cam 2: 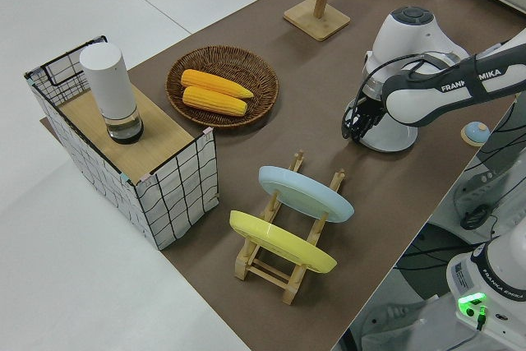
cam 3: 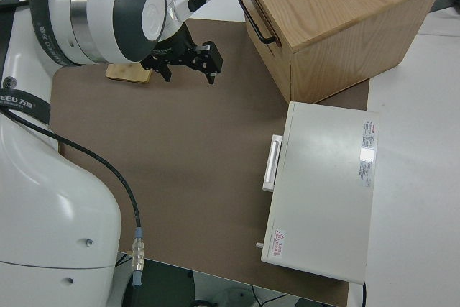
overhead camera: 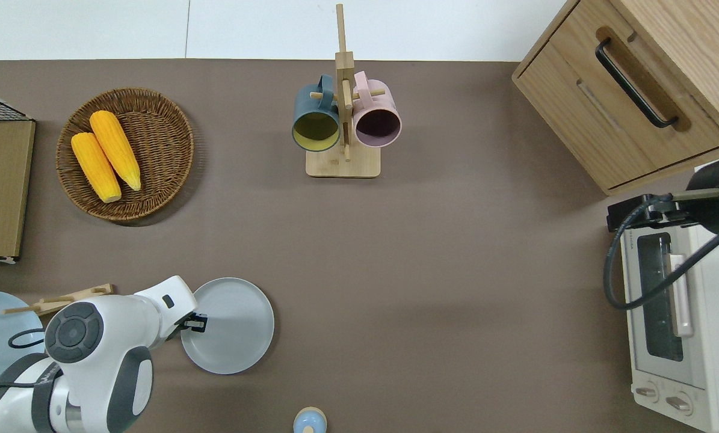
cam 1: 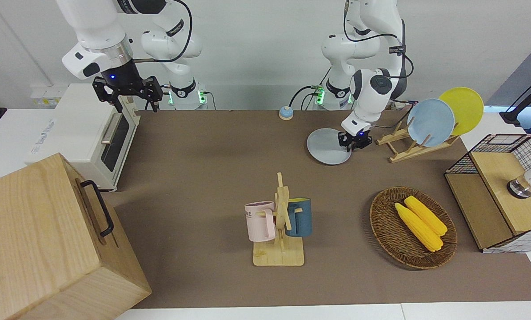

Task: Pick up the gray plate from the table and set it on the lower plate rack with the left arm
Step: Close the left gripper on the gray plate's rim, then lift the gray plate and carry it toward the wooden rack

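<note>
The wooden cabinet (cam 1: 47, 240) sits at the table's (cam 1: 203, 178) corner farthest from the robots, at the right arm's end. The gray plate (overhead camera: 233, 328) lies flat on the table near the edge closest to the robots, toward the left arm's end. The left gripper (overhead camera: 195, 322) is down at its rim, fingers pinching the plate's edge. Beside it stands the lower plate rack (cam 1: 407, 144), holding 2 plates: a light blue plate (cam 1: 430, 122) and a yellow plate (cam 1: 463, 109). The right gripper (cam 1: 127, 91) is parked, fingers spread.

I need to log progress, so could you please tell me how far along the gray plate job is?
Nothing is finished yet: the gray plate lies flat on the table. In hand: the left gripper is down at the plate's rim. Left: lifting and slotting it into the lower plate rack, beside the light blue plate. The right arm is parked.
</note>
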